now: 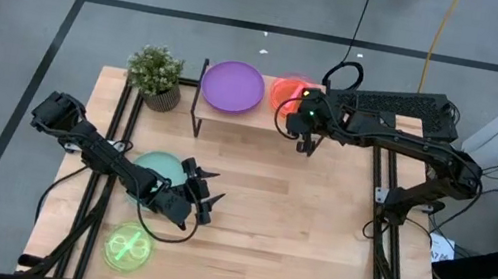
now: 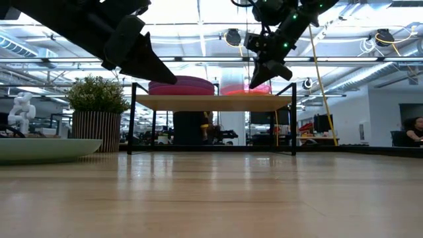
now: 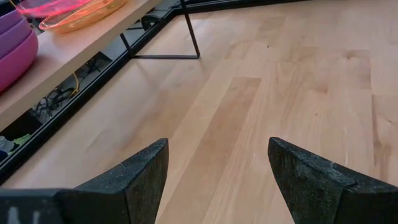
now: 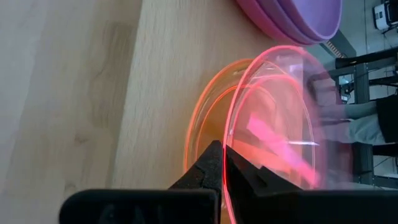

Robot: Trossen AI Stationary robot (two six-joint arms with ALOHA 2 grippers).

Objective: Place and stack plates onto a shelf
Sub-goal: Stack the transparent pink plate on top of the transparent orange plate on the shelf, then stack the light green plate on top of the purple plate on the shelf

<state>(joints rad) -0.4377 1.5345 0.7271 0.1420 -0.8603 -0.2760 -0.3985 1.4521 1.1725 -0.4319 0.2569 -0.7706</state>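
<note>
R gripper [image 4: 222, 163] clenched on rim of the pink plate [image 4: 283, 118], holding it tilted over the orange plate [image 4: 208, 118] on the shelf [image 1: 252, 120], purple stack [image 1: 233, 86] just beside. L gripper [image 1: 202, 196] fingers spread, empty, above the table next to teal plate [image 1: 155, 166]; lime-green plate [image 1: 128, 246] nearby.

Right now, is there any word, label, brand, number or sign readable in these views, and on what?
None can be read.
The plates, the shelf, the potted plant and the table carry no print.
The monitors in the room behind are too small to read.
</note>
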